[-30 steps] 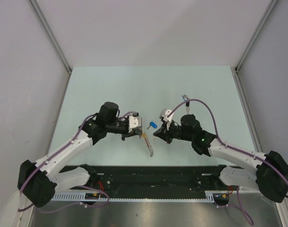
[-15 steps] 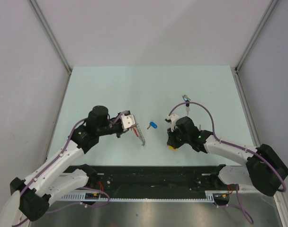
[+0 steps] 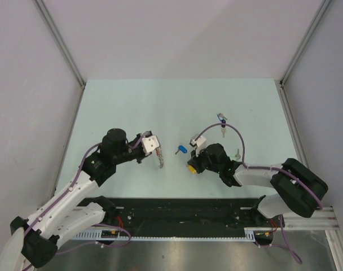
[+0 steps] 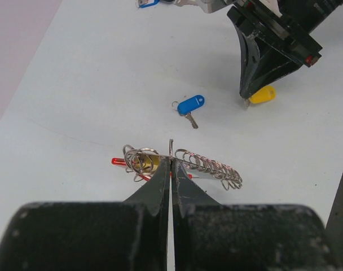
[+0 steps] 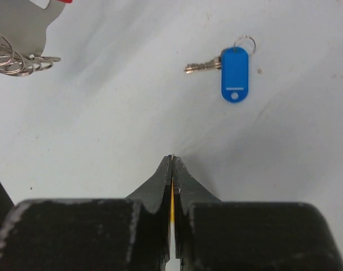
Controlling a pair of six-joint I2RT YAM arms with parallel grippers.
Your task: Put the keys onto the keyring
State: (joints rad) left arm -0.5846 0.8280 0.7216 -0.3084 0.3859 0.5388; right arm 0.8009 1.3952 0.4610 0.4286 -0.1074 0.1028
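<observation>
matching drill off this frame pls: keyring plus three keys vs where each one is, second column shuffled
1. keyring
2. blue key
3. yellow key
4. dark blue key

a. loose on the table, between the two arms
b. pinched in the right fingers
c. pinched in the left fingers
d. farther back, by the right arm's cable

Pairs: 1-c, 2-a, 3-b, 4-d
</observation>
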